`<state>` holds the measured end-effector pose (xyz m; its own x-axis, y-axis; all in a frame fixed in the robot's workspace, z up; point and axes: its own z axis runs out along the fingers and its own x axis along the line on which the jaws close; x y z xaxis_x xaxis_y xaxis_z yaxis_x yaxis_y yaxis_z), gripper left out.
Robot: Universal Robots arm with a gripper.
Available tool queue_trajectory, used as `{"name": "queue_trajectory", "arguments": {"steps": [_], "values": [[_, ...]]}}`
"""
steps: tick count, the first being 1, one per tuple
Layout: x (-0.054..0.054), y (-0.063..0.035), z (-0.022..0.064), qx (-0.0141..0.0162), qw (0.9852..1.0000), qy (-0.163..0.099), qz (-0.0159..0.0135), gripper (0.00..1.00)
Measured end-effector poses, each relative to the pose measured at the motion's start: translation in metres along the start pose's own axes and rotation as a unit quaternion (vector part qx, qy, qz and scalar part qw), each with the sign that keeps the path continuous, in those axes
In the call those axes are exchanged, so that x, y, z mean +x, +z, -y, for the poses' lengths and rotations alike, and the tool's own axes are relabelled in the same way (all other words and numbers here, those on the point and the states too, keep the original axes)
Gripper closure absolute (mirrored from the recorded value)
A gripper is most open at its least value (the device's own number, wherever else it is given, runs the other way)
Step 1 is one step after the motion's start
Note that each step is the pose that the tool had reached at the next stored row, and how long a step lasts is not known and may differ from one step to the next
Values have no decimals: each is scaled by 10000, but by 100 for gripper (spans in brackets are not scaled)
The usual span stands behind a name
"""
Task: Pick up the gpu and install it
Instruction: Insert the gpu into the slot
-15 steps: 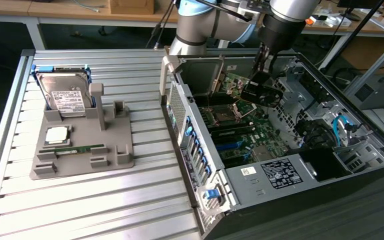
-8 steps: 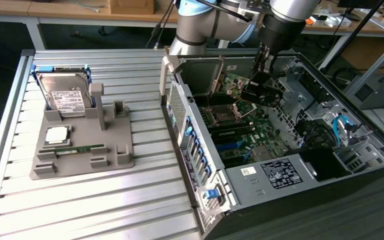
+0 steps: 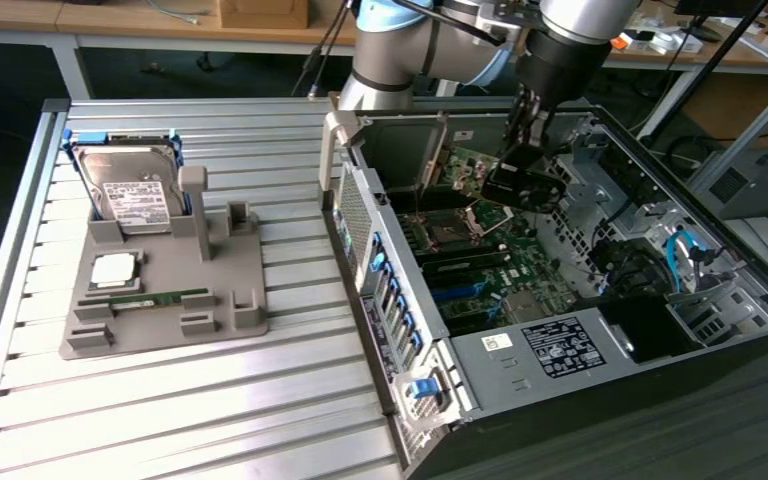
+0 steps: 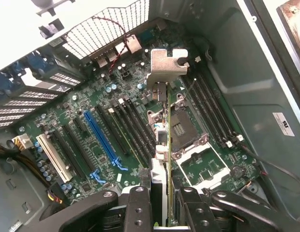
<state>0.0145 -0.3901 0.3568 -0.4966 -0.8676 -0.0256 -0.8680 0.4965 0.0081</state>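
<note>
Holding the gpu (image 4: 168, 145) edge-on between fingers (image 4: 140, 208) closed on it, silver bracket (image 4: 167, 63) leading, hanging inside the open computer case (image 3: 758, 300) above the motherboard (image 4: 82, 135). Risking, as a judgement: drifting off the blue slot (image 4: 104, 140), striking the CPU socket (image 4: 181, 126) just beside, or slipping and tilting in the grip.

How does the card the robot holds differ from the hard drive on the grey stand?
The gpu hangs clamped in the gripper over the motherboard; the hard drive leans in the grey holder on the table. The gpu is thin and green-edged; the hard drive is boxy, silver, white-labelled.
</note>
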Motion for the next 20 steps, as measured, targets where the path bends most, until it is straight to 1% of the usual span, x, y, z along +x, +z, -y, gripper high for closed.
{"name": "queue_trajectory", "arguments": {"steps": [8,20], "values": [[0,2,0,-8,9996,-292,-2,73],[0,4,0,-12,9989,-459,-4,73]]}}
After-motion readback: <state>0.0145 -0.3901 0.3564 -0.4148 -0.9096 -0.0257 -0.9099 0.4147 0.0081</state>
